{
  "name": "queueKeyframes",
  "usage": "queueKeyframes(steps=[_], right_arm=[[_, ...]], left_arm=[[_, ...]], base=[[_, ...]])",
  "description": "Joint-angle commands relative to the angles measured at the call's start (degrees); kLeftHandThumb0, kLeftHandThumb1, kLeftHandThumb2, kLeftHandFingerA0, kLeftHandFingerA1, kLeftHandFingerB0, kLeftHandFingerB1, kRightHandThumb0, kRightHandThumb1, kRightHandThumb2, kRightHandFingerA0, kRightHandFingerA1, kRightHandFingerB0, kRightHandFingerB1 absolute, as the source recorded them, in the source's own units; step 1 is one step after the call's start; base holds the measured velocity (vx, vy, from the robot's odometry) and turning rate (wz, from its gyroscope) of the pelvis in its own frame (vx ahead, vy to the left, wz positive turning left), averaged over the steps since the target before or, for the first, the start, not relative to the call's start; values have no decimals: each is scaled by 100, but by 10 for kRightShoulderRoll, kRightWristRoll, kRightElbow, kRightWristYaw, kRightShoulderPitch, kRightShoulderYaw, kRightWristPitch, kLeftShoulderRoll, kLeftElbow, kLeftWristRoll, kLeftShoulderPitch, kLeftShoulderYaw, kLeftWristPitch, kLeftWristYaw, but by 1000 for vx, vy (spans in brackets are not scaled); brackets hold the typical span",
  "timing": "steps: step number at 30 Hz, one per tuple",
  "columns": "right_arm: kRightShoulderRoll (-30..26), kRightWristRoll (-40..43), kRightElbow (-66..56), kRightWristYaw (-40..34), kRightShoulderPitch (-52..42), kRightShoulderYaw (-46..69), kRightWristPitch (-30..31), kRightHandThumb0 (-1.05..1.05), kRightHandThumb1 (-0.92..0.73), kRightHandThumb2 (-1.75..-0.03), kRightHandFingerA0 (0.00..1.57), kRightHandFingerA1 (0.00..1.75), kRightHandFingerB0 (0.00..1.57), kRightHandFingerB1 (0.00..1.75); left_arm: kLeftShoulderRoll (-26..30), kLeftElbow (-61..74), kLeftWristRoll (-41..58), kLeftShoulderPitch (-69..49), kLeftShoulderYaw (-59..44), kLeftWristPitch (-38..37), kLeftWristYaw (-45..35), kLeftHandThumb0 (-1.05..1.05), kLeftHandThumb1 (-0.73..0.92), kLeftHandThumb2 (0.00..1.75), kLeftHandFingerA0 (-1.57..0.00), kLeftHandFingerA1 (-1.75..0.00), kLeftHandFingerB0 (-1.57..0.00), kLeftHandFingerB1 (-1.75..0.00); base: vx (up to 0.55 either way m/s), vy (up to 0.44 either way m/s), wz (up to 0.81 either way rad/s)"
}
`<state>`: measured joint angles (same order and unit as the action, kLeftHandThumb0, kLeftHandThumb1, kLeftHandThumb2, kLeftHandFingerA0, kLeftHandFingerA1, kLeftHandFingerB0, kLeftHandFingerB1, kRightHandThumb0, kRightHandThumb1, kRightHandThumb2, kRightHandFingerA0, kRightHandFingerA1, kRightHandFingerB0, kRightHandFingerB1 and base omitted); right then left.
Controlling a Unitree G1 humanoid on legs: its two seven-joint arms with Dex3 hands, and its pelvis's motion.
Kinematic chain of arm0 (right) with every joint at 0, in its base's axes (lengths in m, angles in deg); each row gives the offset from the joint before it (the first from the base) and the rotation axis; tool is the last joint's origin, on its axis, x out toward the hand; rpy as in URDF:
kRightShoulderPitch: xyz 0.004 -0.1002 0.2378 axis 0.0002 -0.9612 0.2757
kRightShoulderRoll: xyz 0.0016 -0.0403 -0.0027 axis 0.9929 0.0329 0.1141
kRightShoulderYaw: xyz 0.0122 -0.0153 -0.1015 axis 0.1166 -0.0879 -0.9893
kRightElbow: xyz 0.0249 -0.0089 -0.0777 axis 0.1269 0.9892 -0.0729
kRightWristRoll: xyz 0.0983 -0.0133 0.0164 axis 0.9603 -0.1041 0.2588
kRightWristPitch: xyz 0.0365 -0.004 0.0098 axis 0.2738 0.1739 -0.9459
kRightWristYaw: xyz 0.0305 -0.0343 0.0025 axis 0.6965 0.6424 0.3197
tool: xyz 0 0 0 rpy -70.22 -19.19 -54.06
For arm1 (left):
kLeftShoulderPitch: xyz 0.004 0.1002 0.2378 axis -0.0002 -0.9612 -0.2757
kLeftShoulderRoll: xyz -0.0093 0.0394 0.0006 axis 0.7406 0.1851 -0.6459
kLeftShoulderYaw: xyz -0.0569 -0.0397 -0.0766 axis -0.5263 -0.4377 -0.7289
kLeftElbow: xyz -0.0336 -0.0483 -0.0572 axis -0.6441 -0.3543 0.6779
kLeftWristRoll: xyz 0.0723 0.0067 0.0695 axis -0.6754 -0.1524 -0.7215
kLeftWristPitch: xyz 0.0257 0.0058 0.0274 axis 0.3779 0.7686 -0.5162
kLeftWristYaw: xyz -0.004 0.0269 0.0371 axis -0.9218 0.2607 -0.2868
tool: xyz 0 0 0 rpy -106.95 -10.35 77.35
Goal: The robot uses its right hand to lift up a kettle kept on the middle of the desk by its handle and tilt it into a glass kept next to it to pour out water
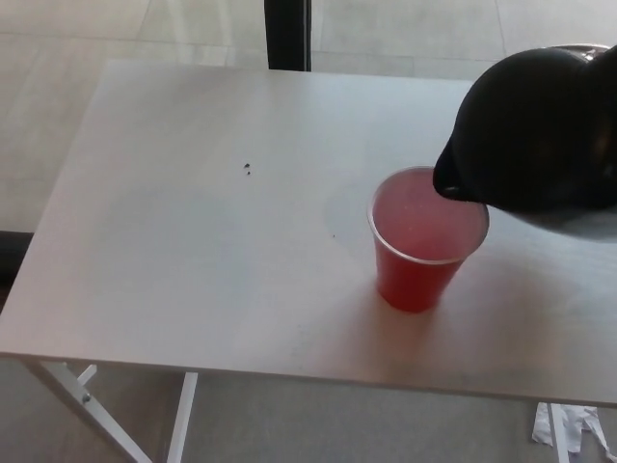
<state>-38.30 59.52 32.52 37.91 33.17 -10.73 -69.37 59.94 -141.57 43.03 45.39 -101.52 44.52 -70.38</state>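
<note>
A black kettle (535,130) hangs tilted above the table at the upper right, its spout (451,181) dipping to the right inner rim of a red plastic cup (421,251). The cup stands upright on the white table (193,241) and holds pale liquid. My right hand (604,116) is a dark mass at the right edge. It merges with the kettle's handle side and holds the kettle aloft, with its fingers hard to make out. No stream shows at the spout.
Two tiny dark specks (249,170) lie on the table left of the cup. A dark post (287,34) stands behind the table's far edge. White table legs (87,405) and crumpled paper (569,424) sit on the floor below.
</note>
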Motion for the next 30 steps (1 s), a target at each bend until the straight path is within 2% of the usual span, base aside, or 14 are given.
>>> queueKeyframes(steps=[1,2,4,7,10,15,16,17,19,20,21,26,27,30], right_arm=[[-22,6,-3,17,32,7,-48,-22,-74,-74,84,174,71,159],[-21,8,-1,19,34,8,-49,-22,-75,-71,83,175,70,158],[-21,14,1,26,36,10,-50,-21,-70,-80,83,175,69,163],[-21,11,6,28,42,12,-54,-21,-67,-89,85,175,66,168],[-19,12,3,35,47,11,-51,-20,-67,-92,86,175,66,169],[-16,-17,-6,43,61,-7,-33,-20,-65,-87,84,175,64,165],[-13,-22,-2,41,63,-10,-31,-21,-66,-86,83,175,64,163],[-12,-26,-3,38,63,-11,-29,-19,-63,-88,83,175,62,164],[-11,-34,-6,26,60,-11,-24,-17,-62,-90,84,175,64,162],[-10,-48,2,12,64,-13,-25,-20,-66,-81,83,175,68,150],[-8,-60,12,-7,66,-12,-23,-16,-67,-79,87,170,78,110],[-5,-78,0,-24,70,0,31,-11,-53,-115,91,175,76,166],[-5,-82,-2,-27,70,1,35,-12,-52,-116,91,175,77,165],[-8,-116,-16,-37,65,-2,94,-14,-55,-95,92,163,86,115]], left_arm=[[16,0,1,4,-5,9,-1,-81,89,67,-47,-56,-32,-50],[16,-4,4,7,-9,11,-1,-83,71,109,-44,-64,-31,-59],[17,-4,-1,8,-8,11,-3,-84,89,66,-48,-59,-33,-53],[18,-5,-9,6,-2,2,0,-80,70,111,-43,-64,-27,-57],[18,-5,-6,6,-5,4,-1,-84,90,66,-48,-58,-33,-53],[18,-5,-5,1,-7,4,0,-85,89,66,-48,-57,-34,-53],[18,-3,-5,-1,-7,4,-2,-83,71,110,-43,-63,-30,-59],[17,-2,-5,-3,-7,3,-3,-85,90,66,-47,-56,-32,-51],[15,-3,-2,-4,-10,6,-7,-84,90,67,-46,-56,-31,-51],[15,-2,-3,-4,-9,5,-5,-84,72,110,-44,-63,-30,-59],[14,-3,-4,-2,-8,5,1,-83,90,66,-50,-55,-35,-50],[18,-4,-2,2,-11,6,-1,-84,89,66,-50,-55,-35,-51],[18,-2,-3,1,-10,6,-2,-82,72,110,-44,-63,-31,-59],[18,-4,-3,1,-11,7,-4,-81,70,110,-45,-64,-31,-59]], base=[[0,0,0],[0,0,0],[0,0,0],[0,0,0],[0,0,0],[0,0,0],[0,0,0],[0,0,0],[0,0,0],[0,0,0],[0,0,0],[0,0,0],[0,0,0],[0,0,0]])
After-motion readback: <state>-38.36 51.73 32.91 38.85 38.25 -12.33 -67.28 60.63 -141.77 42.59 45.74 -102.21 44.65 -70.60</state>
